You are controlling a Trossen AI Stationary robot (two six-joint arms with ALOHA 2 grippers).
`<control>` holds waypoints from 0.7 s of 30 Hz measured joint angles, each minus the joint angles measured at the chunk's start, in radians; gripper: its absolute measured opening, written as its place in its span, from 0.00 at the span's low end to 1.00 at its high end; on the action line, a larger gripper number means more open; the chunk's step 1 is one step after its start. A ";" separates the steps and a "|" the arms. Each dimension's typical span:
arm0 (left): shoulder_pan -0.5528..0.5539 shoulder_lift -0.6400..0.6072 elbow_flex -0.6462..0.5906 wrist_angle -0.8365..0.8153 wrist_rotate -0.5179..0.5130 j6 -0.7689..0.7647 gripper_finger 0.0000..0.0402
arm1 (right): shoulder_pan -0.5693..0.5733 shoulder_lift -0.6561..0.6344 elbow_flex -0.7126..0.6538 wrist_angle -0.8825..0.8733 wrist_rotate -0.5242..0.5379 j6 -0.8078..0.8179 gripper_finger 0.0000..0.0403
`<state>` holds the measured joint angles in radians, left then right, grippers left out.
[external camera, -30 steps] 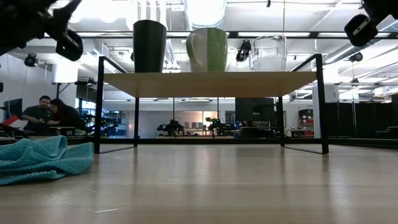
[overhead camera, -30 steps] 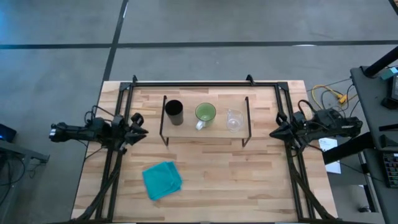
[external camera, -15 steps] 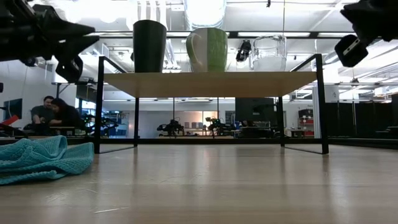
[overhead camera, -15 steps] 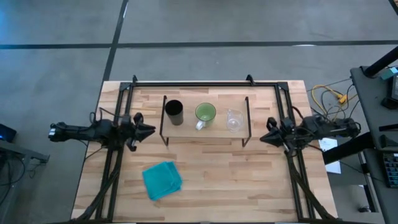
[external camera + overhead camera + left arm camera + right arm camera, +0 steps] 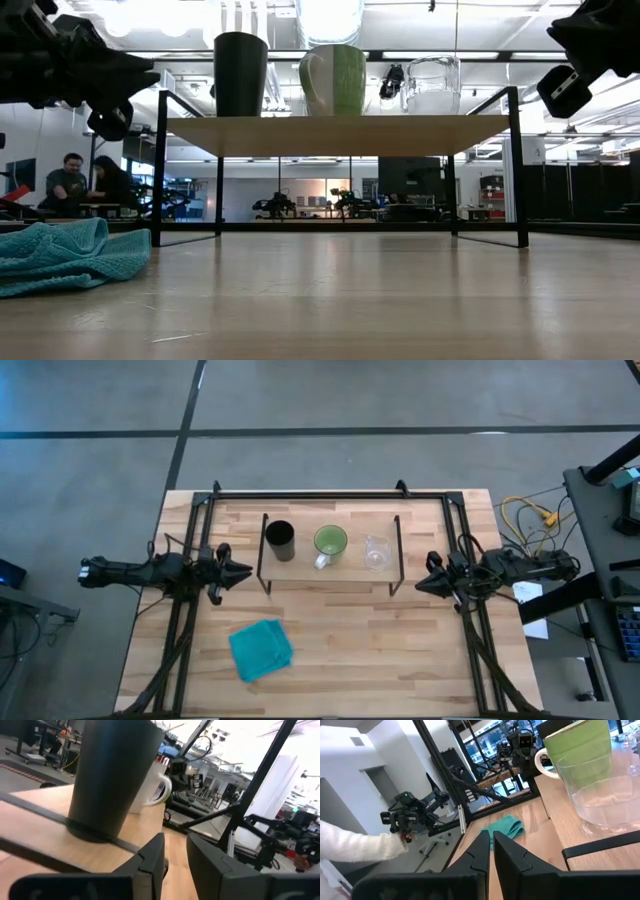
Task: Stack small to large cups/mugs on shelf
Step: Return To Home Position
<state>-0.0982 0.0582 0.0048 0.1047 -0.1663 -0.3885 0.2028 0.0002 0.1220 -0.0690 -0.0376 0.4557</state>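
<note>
Three vessels stand in a row on the shelf [image 5: 330, 575], each on its base: the black cup [image 5: 280, 540] at the left end, the green mug [image 5: 330, 542] in the middle with its white handle toward the near side, and the clear glass cup [image 5: 376, 552] at the right end. My left gripper [image 5: 243, 572] hovers just left of the shelf, level with the black cup [image 5: 110, 775], fingers slightly open. My right gripper [image 5: 420, 585] hovers just right of the shelf, shut, facing the glass cup [image 5: 605, 795] and the mug [image 5: 575, 750]. In the low view the shelf board [image 5: 340, 135] carries all three.
A teal folded cloth [image 5: 260, 650] lies on the near-left part of the table. The black table frame [image 5: 330, 493] runs along the far edge and both sides. People sit in the room beyond [image 5: 75, 180]; a white sleeve [image 5: 360, 847] shows in the right wrist view.
Both grippers have moved inward toward the shelf: the left toward the table's right, the right toward the table's left and slightly nearer. In the low view the left gripper has tipped to level. The cups have stayed put.
</note>
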 joint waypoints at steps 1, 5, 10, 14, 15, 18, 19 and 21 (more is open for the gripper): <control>0.000 0.000 0.000 -0.012 0.000 0.000 0.17 | 0.000 0.000 -0.001 0.000 0.000 0.000 0.04; 0.000 0.000 0.000 -0.057 -0.028 -0.043 0.17 | 0.000 0.000 -0.005 -0.001 0.000 -0.002 0.04; 0.000 0.011 0.000 -0.058 -0.032 -0.043 0.17 | 0.000 0.000 -0.005 0.000 0.000 -0.003 0.04; 0.000 0.033 0.000 -0.059 -0.034 -0.044 0.17 | 0.000 0.000 -0.008 -0.002 0.000 -0.010 0.04; 0.000 0.039 0.000 -0.059 -0.034 -0.044 0.17 | 0.000 0.000 -0.009 -0.004 0.000 -0.011 0.04; 0.000 0.055 0.000 -0.058 -0.034 -0.045 0.17 | 0.000 0.000 -0.009 -0.009 0.000 -0.011 0.04; 0.000 0.060 0.000 -0.058 -0.034 -0.045 0.17 | 0.000 0.000 -0.009 -0.011 0.000 -0.011 0.04; 0.000 0.066 0.000 -0.057 -0.036 -0.046 0.17 | 0.000 0.000 -0.009 -0.025 0.000 -0.013 0.04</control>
<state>-0.0982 0.1244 0.0044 0.0481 -0.2024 -0.4343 0.2028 0.0004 0.1135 -0.0940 -0.0380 0.4422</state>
